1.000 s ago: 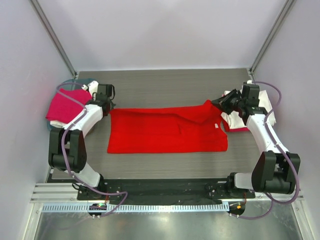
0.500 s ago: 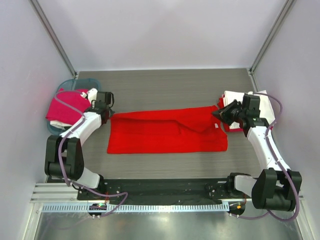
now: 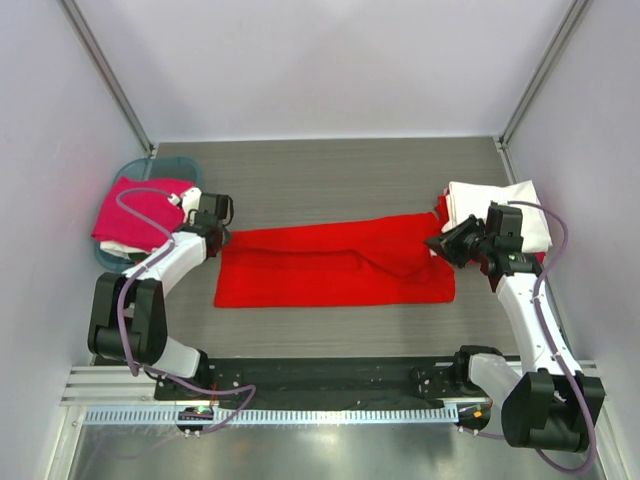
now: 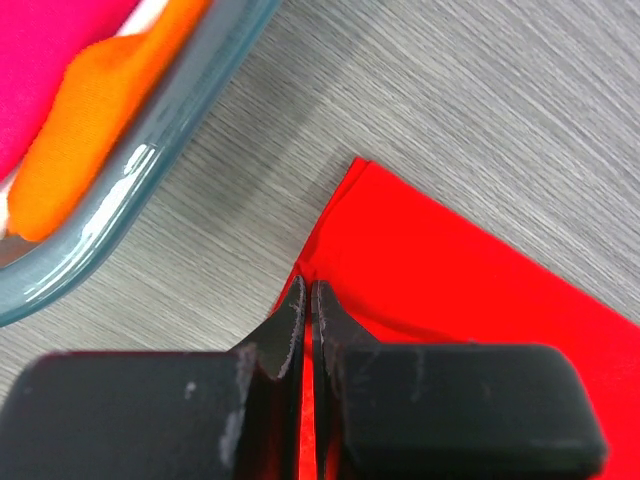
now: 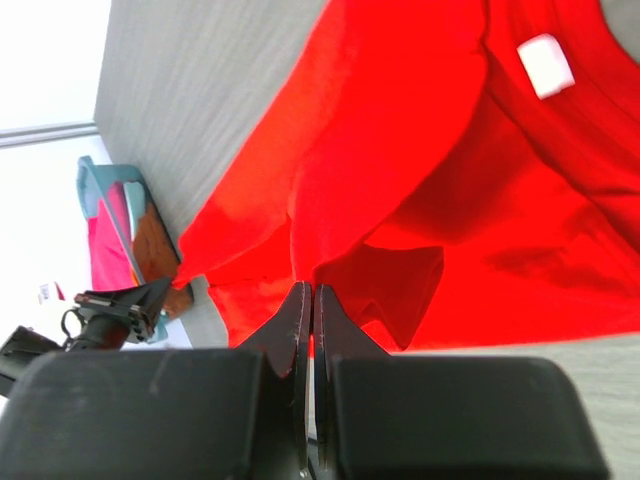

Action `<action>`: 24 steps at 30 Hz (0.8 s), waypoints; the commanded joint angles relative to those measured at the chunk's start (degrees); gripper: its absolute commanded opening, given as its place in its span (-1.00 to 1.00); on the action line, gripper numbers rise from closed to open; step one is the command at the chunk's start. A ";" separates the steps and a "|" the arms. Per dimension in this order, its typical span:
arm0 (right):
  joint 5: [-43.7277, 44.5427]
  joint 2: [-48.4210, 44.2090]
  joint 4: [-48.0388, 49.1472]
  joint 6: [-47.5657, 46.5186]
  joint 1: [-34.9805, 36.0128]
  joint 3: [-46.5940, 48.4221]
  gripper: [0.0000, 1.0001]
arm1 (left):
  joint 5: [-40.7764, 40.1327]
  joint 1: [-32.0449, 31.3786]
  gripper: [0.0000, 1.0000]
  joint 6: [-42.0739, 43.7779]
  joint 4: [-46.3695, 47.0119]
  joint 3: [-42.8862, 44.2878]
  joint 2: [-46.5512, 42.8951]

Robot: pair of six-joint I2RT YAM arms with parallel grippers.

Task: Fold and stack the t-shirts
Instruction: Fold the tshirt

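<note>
The red t-shirt (image 3: 330, 272) is spread across the middle of the table (image 3: 330, 175). Its far edge is pinched at either end by the left gripper (image 3: 219, 236) and the right gripper (image 3: 441, 243), both pressed together on the cloth. Over the last second that edge has been drawn nearer, so a lengthwise fold is apparently under way, though the layers are hard to separate.

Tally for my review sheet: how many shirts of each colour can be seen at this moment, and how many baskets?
Red t-shirt: 1
Magenta t-shirt: 1
Orange t-shirt: 1
White t-shirt: 1
Teal basket: 1
Total: 5. Slivers of cloth peeking out beneath these are too little to count.
</note>
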 commanded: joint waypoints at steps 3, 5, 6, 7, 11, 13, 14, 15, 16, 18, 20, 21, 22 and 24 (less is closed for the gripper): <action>-0.57 -2.69 -2.81 -1.68 -0.28 -1.30 -0.98 | -3.22 -0.13 -0.99 -0.26 2.40 -0.71 -1.72; -0.40 -4.27 -3.34 -1.51 -0.28 -2.35 -0.97 | -3.83 -0.13 -1.00 -0.52 2.40 -1.06 -1.28; -0.48 -4.80 -3.60 -1.42 -0.28 -2.70 -0.97 | -4.18 -0.13 -0.99 -0.61 2.48 -1.15 -1.19; -0.40 -5.33 -4.04 -1.42 -0.28 -3.32 -0.97 | -4.27 -0.13 -0.99 -0.69 2.48 -1.24 -1.19; -0.22 -7.18 -5.36 -1.42 -0.28 -3.94 -0.96 | -4.10 -0.13 -0.99 -1.31 2.48 -2.03 -1.01; -0.13 -8.06 -6.15 -1.59 -0.28 -3.85 -0.96 | -3.49 -0.13 -0.99 -1.49 2.83 -2.38 -1.10; -0.13 -8.23 -6.33 -1.42 -0.28 -3.85 -0.96 | -3.14 -0.13 -0.99 -1.49 2.84 -2.64 -1.19; -0.22 -8.67 -6.50 -1.42 -0.28 -3.85 -0.96 | -2.96 -0.13 -1.00 -1.49 3.18 -2.91 -1.45; -0.31 -8.85 -6.76 -1.33 -0.28 -3.85 -0.95 | -2.78 -0.13 -0.99 -1.49 3.27 -3.17 -1.45; -0.13 -9.29 -7.12 -1.42 -0.28 -3.85 -0.96 | -2.17 -0.13 -1.00 -1.14 3.63 -3.52 -1.36; 0.04 -9.55 -7.47 -1.51 -0.28 -4.03 -0.95 | -1.64 -0.22 -1.00 -0.78 3.71 -3.61 -1.10; 0.13 -9.64 -7.64 -1.51 -0.28 -4.11 -0.94 | -0.94 -0.22 -0.99 -0.78 3.54 -3.70 -1.10; 0.22 -9.99 -7.73 -1.51 -0.28 -4.46 -0.93 | -0.50 -0.22 -0.95 -0.70 3.63 -3.79 -1.19; 0.57 -10.43 -8.00 -1.42 -0.28 -4.81 -0.89 | 1.17 -0.22 -0.65 -0.17 3.63 -4.14 -1.71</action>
